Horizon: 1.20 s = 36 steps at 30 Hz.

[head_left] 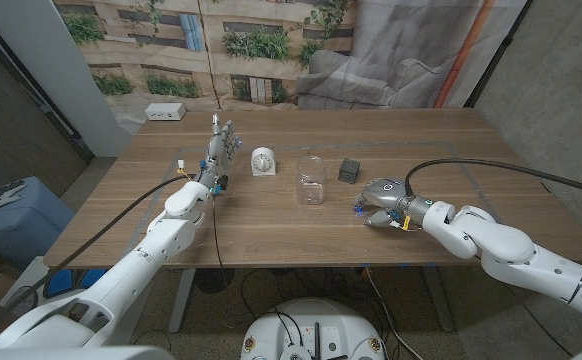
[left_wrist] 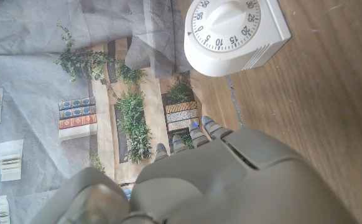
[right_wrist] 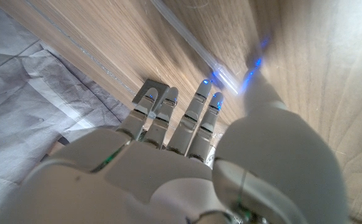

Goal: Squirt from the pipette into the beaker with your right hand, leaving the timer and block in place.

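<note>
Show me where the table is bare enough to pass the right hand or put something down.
Bare wood runs along the table's near edge between the left hand and right hand, and across the far right corner behind the block. The crowded stretch is the middle row: timer, beaker, block.

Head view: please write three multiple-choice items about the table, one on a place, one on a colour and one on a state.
1. What stands between the timer and the block?
A) the beaker
B) a bowl
C) a bottle

2. What colour is the block?
A) red
B) black
C) white

3. How does the beaker stand?
A) on its side
B) upright
C) upside down

Answers:
1 A, the clear beaker stands in the gap between them.
2 B, the small cube looks black against the wood.
3 B, its open mouth faces up.
</note>
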Available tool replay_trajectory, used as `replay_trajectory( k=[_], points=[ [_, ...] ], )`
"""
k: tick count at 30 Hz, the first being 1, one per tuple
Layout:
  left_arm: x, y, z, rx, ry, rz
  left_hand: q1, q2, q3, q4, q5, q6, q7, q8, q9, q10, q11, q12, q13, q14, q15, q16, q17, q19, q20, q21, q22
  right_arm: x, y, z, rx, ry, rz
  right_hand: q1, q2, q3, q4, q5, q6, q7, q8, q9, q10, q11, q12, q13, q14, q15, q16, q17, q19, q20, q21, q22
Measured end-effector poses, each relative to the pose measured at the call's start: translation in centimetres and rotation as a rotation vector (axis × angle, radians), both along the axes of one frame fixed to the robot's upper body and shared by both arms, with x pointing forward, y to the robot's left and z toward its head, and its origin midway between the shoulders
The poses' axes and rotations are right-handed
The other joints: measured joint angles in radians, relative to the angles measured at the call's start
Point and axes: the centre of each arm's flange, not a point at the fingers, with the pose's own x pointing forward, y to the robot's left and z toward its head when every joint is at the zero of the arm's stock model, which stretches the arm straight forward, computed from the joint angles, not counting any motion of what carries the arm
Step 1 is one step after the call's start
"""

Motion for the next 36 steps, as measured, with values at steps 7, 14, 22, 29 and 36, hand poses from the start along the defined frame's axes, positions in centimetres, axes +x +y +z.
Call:
replay_trajectory(
  k=[7,14,22,29,36],
  points=[
    [-0.01,0.00,0.00,0.000,0.000,0.000,0.000,0.000,0.000,0.000,0.000,0.000,0.000,0.000,0.000,0.000,0.000,0.000,0.000,0.000,0.000,0.000,0.000,0.000,0.000,0.000,0.000,0.16,0.05,-0.16,0.011,0.003,0.002,0.009,0.009,-0.003,-0.003,0.000,0.028,0.001,0.015,0.001,0.034,-0.003,-0.004,0.000,0.011,0.000,0.013,0.005,0.005,-0.005,0.000,0.000],
    [-0.01,0.00,0.01,0.000,0.000,0.000,0.000,0.000,0.000,0.000,0.000,0.000,0.000,0.000,0.000,0.000,0.000,0.000,0.000,0.000,0.000,0.000,0.000,0.000,0.000,0.000,0.000,0.28,0.08,-0.21,0.017,0.002,0.005,0.018,0.018,-0.009,0.000,0.000,0.058,-0.001,0.027,0.006,0.055,-0.002,-0.011,0.000,0.023,-0.002,0.021,0.011,0.006,-0.005,0.000,0.000],
    [-0.01,0.00,0.01,0.000,0.000,0.000,0.000,0.000,0.000,0.000,0.000,0.000,0.000,0.000,0.000,0.000,0.000,0.000,0.000,0.000,0.000,0.000,0.000,0.000,0.000,0.000,0.000,0.39,0.07,-0.30,0.018,-0.001,0.011,0.022,0.022,-0.011,-0.002,0.000,0.090,0.000,0.047,0.011,0.087,-0.002,-0.015,0.000,0.034,-0.002,0.032,0.019,0.014,-0.014,0.000,0.000],
    [-0.01,0.01,0.01,0.000,0.000,0.000,0.000,0.000,0.000,0.000,0.000,0.000,0.000,0.000,0.000,0.000,0.000,0.000,0.000,0.000,0.000,0.000,0.000,0.000,0.000,0.000,0.000,0.46,-0.03,-0.36,0.019,-0.003,0.011,0.022,0.022,-0.020,0.003,0.000,0.115,0.000,0.059,0.015,0.104,0.000,-0.015,0.003,0.050,-0.007,0.043,0.023,0.014,-0.014,0.000,0.000],
    [-0.01,0.00,0.01,0.000,0.000,0.000,0.000,0.000,0.000,0.000,0.000,0.000,0.000,0.000,0.000,0.000,0.000,0.000,0.000,0.000,0.000,0.000,0.000,0.000,0.000,0.000,0.000,0.55,-0.05,-0.40,0.014,-0.005,0.012,0.022,0.022,-0.022,0.005,0.000,0.127,0.001,0.064,0.015,0.125,-0.004,-0.015,0.003,0.061,-0.004,0.051,0.028,0.018,-0.018,0.000,0.000]
  ],
)
